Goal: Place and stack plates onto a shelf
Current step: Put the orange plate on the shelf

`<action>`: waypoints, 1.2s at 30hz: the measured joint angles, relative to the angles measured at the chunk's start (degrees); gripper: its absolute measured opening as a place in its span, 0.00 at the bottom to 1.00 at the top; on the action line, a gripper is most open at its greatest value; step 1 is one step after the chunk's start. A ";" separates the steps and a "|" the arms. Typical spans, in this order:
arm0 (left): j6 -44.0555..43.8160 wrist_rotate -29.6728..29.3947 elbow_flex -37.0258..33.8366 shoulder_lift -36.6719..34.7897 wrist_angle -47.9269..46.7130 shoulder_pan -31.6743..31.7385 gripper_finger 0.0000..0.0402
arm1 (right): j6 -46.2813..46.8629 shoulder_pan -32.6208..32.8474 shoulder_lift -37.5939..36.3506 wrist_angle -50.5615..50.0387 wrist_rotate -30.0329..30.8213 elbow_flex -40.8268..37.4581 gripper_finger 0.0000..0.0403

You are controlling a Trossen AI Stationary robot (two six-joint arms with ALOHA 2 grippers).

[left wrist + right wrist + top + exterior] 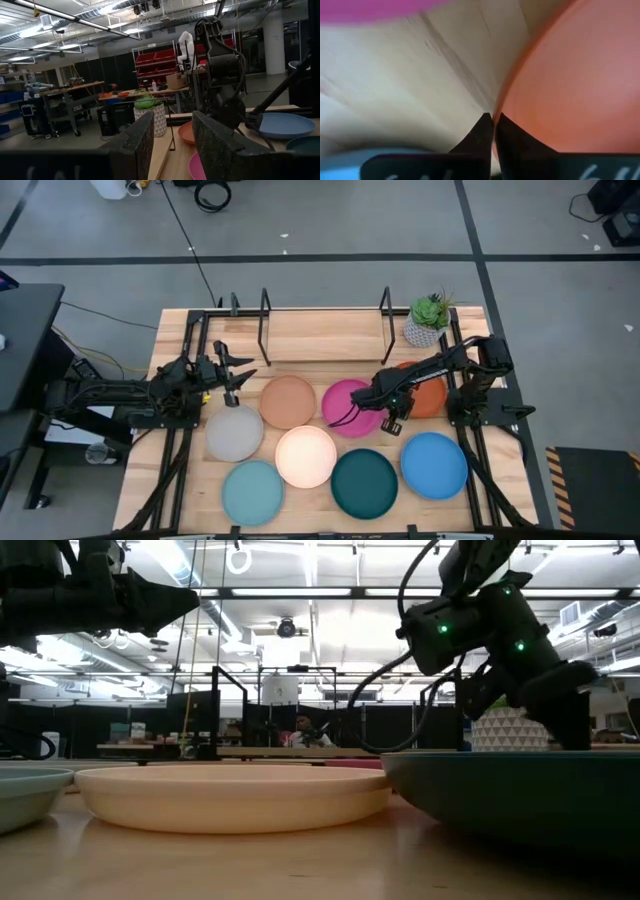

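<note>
Eight plates lie flat on the wooden table: tan [288, 401], magenta [350, 405], orange [430, 395], grey [234, 432], cream [306, 456], light blue [252, 492], dark teal [364, 483] and bright blue [434, 464]. The black wire shelf [325, 320] stands at the far edge with nothing on it. My right gripper [392, 418] is low between the magenta and orange plates, shut at the orange plate's rim. My left gripper [235, 375] hovers open above the table, just beyond the grey and tan plates, fingers level and pointing toward the table's right. My right gripper [493, 120] pinches the orange plate's rim [501, 107] on the side facing the magenta plate, one fingertip over the wood and one over the plate. The fingers come from above, slanting down. The plate still looks flat on the table.
A small potted plant [428, 320] stands at the far right, beside the shelf's right posts and just beyond the orange plate. The plates lie close together in two rows. Bare wood [320, 350] lies between the far row and the shelf.
</note>
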 joint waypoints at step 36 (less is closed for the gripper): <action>-15.45 0.09 0.00 0.02 -4.15 -0.02 0.35 | -46.35 -1.18 0.25 -2.40 24.08 29.95 0.05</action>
